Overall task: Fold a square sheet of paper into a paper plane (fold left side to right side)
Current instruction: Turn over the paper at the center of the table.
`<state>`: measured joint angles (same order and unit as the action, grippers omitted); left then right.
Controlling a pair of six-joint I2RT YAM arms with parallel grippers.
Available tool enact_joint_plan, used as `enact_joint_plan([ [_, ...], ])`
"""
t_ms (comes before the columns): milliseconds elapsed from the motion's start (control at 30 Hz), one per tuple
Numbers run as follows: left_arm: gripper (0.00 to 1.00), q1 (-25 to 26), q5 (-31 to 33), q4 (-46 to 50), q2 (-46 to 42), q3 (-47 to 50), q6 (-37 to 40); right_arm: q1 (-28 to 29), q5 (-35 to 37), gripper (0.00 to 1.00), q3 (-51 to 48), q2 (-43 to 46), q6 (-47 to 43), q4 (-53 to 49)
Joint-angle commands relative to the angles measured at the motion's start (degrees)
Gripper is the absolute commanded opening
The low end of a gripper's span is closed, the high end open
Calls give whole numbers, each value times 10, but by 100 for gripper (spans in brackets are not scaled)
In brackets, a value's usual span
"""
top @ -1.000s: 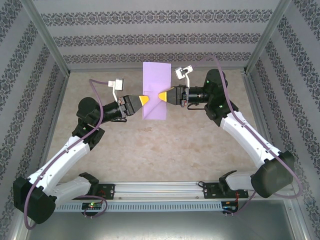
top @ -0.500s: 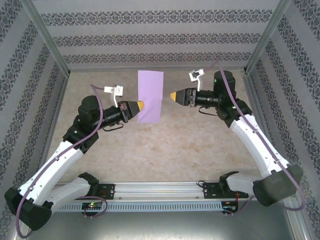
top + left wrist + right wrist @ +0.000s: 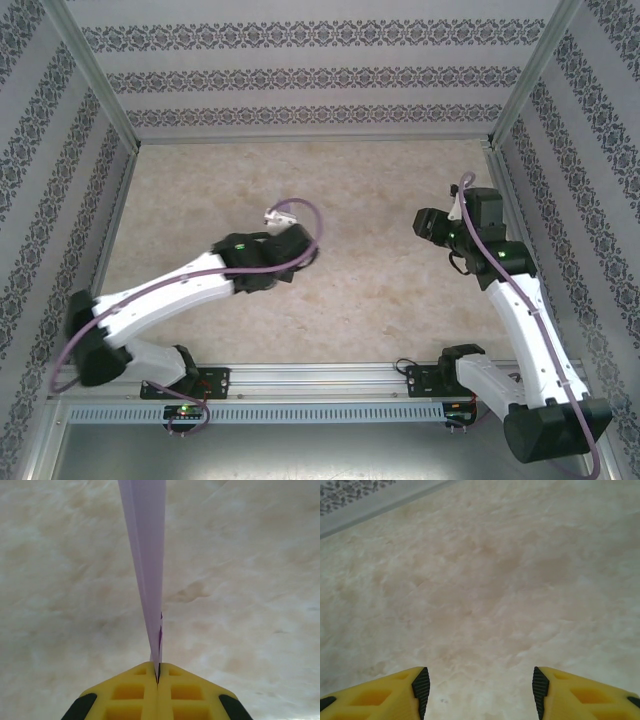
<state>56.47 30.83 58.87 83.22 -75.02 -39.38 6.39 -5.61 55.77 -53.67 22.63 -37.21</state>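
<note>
The lilac sheet of paper shows in the left wrist view as a narrow, edge-on folded strip that runs up and away from the jaws. My left gripper is shut on its near end, with the yellow fingers pressed together around it. From above, the left wrist hangs over the table's middle and hides the paper beneath it. Whether the paper has the shape of a paper plane cannot be told from this edge-on view. My right gripper stands open over bare table, at the right from above, with nothing between its fingers.
The beige marbled tabletop is fenced by patterned walls at the back and sides. The metal rail with both arm bases runs along the near edge.
Both grippers held the paper at the back centre. The right gripper has let go, opened and drawn back to the right. The left arm has swung nearer the middle with the paper.
</note>
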Motion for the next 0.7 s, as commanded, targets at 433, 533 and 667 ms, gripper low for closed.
enact_joint_plan([
  [433,0,31,-9,219,373,-183,-152,-19,50,60,-39,47,-43,-10],
  [533,1,26,-47,202,411,-208,-128,-22,42,60,-40,48,-45,-11],
  [667,3,16,-108,171,451,-234,-90,-22,21,60,-45,43,-40,-6],
])
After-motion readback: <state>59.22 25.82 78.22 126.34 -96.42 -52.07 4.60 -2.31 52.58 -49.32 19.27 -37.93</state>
